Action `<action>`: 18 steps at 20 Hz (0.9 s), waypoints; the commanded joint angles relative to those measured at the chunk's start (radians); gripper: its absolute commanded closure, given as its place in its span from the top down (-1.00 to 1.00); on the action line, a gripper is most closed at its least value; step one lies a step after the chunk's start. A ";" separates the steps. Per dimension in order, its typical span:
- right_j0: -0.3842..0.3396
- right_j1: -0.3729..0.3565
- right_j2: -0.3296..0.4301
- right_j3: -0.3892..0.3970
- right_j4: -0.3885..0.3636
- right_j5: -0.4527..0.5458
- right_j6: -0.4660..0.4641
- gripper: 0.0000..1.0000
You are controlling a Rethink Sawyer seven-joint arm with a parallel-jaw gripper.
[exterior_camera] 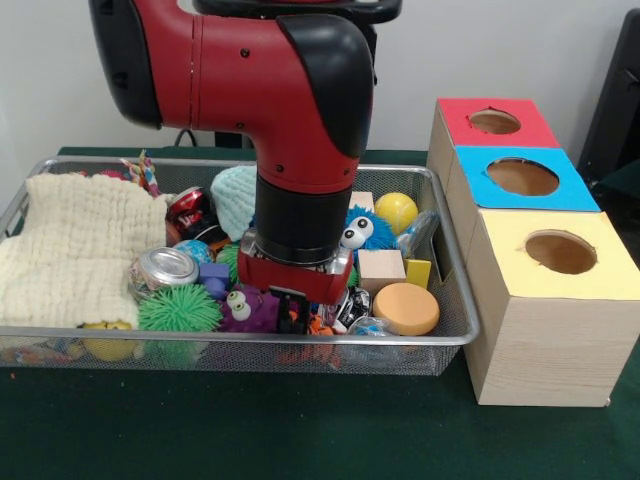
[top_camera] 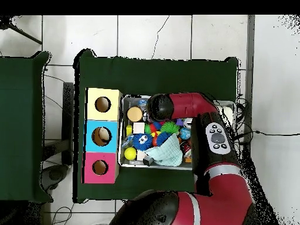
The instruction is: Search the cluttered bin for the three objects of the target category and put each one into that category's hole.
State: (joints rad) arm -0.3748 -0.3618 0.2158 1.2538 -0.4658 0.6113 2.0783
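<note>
My gripper point(exterior_camera: 293, 318) is down inside the wire mesh bin point(exterior_camera: 452, 300), near its front middle, among small toys. Whether it is open or shut is hidden by the clutter and the red wrist above it. Right beside it lie a purple fuzzy toy with eyes point(exterior_camera: 250, 310), a green spiky ball point(exterior_camera: 178, 308) and an orange disc point(exterior_camera: 405, 307). Behind it are a blue fuzzy toy with eyes point(exterior_camera: 368, 230), a wooden cube point(exterior_camera: 381, 268) and a yellow ball point(exterior_camera: 396, 211). In the overhead view the arm point(top_camera: 181, 106) covers the gripper.
Three wooden boxes stand beside the bin, topped red point(exterior_camera: 495, 122), blue point(exterior_camera: 522, 177) and yellow point(exterior_camera: 560, 252), each with a round hole. A cream cloth point(exterior_camera: 75, 245) fills the bin's left part. A crushed can point(exterior_camera: 167, 267) and a mint knitted piece point(exterior_camera: 235, 197) lie nearby.
</note>
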 commanded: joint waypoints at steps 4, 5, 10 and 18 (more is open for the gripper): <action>0.019 0.054 -0.069 -0.075 0.041 -0.009 0.155 -1.00; 0.019 0.055 -0.071 -0.075 0.048 -0.009 0.151 -1.00; 0.026 0.059 -0.086 -0.078 0.071 -0.003 0.142 -1.00; 0.033 0.028 -0.093 -0.071 0.127 0.075 0.115 -1.00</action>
State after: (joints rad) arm -0.3291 -0.3390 0.1401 1.2254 -0.3864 0.6117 2.0783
